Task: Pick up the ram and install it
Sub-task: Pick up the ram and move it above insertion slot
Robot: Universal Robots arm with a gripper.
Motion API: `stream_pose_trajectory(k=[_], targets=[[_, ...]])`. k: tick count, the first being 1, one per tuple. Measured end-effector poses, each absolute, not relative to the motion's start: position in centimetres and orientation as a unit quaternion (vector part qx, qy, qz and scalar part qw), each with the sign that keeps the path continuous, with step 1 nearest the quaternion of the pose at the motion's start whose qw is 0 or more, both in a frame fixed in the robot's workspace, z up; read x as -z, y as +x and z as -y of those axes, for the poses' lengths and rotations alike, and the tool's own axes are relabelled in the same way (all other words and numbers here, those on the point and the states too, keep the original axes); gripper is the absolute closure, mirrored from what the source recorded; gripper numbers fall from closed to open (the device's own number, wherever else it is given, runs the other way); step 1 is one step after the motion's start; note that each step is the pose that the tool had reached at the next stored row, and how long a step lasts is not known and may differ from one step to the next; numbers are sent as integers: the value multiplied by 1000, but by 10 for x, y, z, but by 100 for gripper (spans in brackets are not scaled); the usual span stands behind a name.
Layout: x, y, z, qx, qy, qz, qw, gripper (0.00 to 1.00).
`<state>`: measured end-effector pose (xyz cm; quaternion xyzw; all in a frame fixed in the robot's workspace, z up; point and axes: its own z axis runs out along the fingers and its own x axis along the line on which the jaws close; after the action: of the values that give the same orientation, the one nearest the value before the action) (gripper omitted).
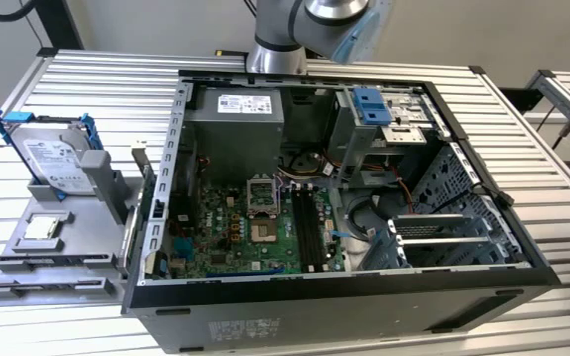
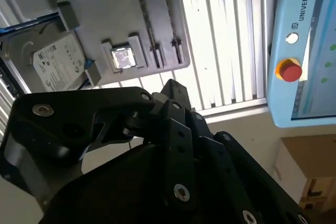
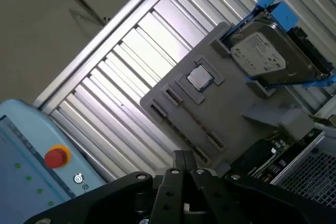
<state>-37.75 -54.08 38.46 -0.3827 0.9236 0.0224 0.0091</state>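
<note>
My gripper (image 3: 184, 154) hangs high above the grey parts fixture (image 1: 62, 222), its black fingers (image 2: 173, 90) pressed together with nothing between them. In the exterior view the arm (image 1: 280, 44) rises behind the open computer case (image 1: 364, 297). The fixture's long narrow slots (image 3: 163, 100) each hold a ram stick. A dark strip (image 3: 268, 156) lies between the fixture and the case wall. Inside the case, the motherboard's long dark memory slots (image 1: 308, 222) run beside the processor socket (image 1: 265, 196); no stick sits in them.
The silver hard drive in blue brackets (image 1: 53, 159) stands at the fixture's back, and the small square processor chip (image 1: 42, 228) lies in its pocket. A light blue pendant with a red button (image 3: 55, 157) lies off the ribbed table (image 1: 97, 81). A cardboard box (image 2: 307, 174) sits below.
</note>
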Motion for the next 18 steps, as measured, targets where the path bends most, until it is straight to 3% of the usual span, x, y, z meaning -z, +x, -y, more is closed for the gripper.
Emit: stream_pose_trajectory(k=[9,18], targets=[[-382,-377,541,-19,-457,-889,16,100],[-378,-378,541,-20,-529,-848,16,100]])
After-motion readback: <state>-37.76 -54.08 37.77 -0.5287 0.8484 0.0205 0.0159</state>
